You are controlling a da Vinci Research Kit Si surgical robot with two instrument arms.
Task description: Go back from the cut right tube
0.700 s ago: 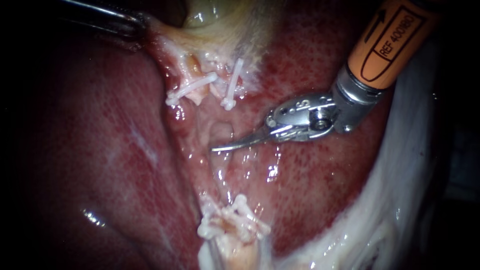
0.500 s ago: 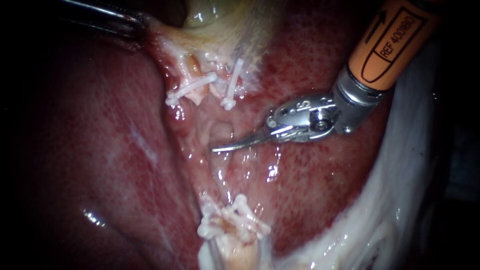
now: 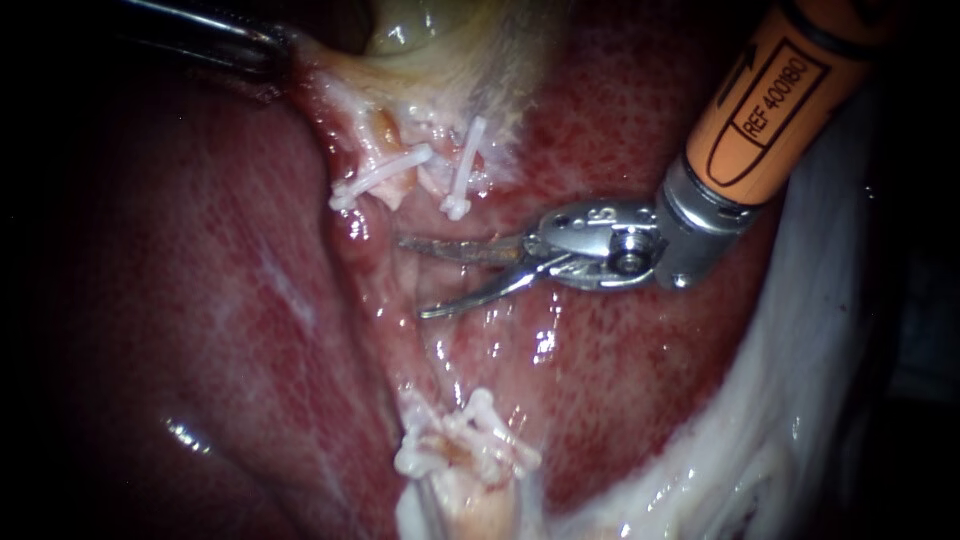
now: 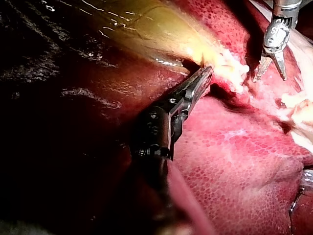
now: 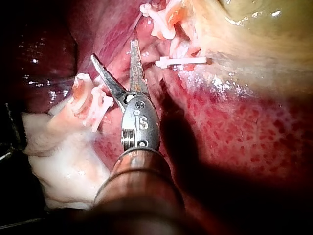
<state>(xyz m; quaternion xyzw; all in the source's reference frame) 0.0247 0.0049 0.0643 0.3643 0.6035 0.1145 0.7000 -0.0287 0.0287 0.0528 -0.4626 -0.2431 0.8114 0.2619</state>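
Note:
My right instrument point(image 3: 412, 277) comes in from the upper right on an orange shaft. Its two curved blades stand open over the pale strand of tissue point(image 3: 440, 350) between the clips, touching nothing from two sides. The right wrist view shows the same open blades point(image 5: 113, 49). White clips point(image 3: 385, 175) sit on the stumps just under the gallbladder point(image 3: 440, 40), and more white clips point(image 3: 465, 440) crowd the lower stump. My left instrument point(image 3: 270, 45) is at the upper left, its jaws point(image 4: 203, 78) shut on the gallbladder's pale edge, holding it taut.
Red mottled liver point(image 3: 180, 300) fills the field on both sides of the strand. White gauze-like material point(image 3: 760, 440) lies along the lower right, beneath the orange shaft. A second clip point(image 3: 465, 165) stands beside the first, close above the upper blade.
The right instrument's blades were together and have now opened: the upper blade has swung up toward the upper clips. Its wrist and shaft have shifted slightly. The left instrument has not moved.

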